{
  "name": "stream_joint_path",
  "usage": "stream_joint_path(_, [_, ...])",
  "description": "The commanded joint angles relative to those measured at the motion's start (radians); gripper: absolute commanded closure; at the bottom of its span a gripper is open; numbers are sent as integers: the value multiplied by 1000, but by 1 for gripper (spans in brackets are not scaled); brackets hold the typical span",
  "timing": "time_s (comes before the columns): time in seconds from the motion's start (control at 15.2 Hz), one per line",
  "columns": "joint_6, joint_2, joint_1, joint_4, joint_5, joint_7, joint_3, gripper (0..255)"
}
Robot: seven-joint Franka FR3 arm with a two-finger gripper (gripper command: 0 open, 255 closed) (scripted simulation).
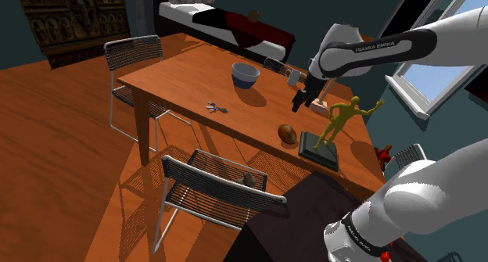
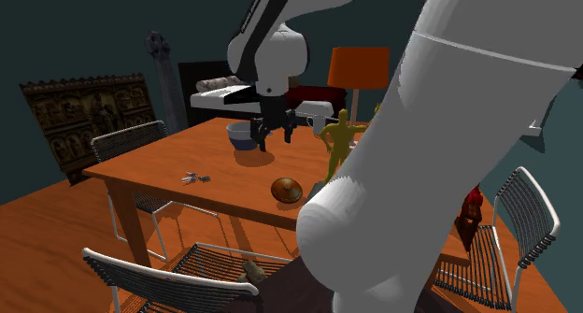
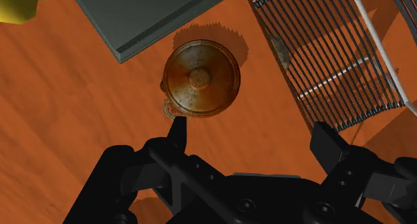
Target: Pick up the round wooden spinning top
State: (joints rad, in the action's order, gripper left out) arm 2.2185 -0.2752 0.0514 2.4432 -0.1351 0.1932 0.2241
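We see the spinning top [image 1: 288, 132], round and brown, lying on the orange wooden table [image 1: 180, 77] close to the long edge that faces the nearer wire chair [image 1: 205, 208]. The black gripper [image 1: 298, 108] hangs above the tabletop with its fingers spread wide and nothing between them. In the wrist view the top [image 3: 201, 77] sits just past the tip of one finger [image 3: 177, 128], off to the side of the gap, not inside it. Crowding the top is a dark flat slab [image 3: 147, 15], whose corner lies just beside it. On that slab stands a yellow figurine [image 1: 344, 120] with arms raised, in the shoulder view to the right of the gripper. Beyond the table edge, the chair's wire seat [image 3: 341, 62] lies below the top's other side. Farther along the table we find a grey-blue bowl [image 1: 245, 74], a pale cup [image 1: 294, 77] near the arm, and a small metal thing [image 1: 216, 107] lying flat, all well apart from the top. A second wire chair [image 1: 133, 53] stands at the table's far end, and an orange lamp [image 2: 359, 68] glows behind in the second exterior view.
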Motion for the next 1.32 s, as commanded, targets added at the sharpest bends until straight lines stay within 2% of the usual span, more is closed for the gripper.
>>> stream_joint_path(0.0, [55,82,3,-23,8,22,18,0])
stream_joint_path(0.46, [194,364,23,-143,80,117,57,0])
stream_joint_path(0.86, [264,607,70,-293,162,201,50,0])
stream_joint_path(1.25, [324,693,89,-316,189,219,34,0])
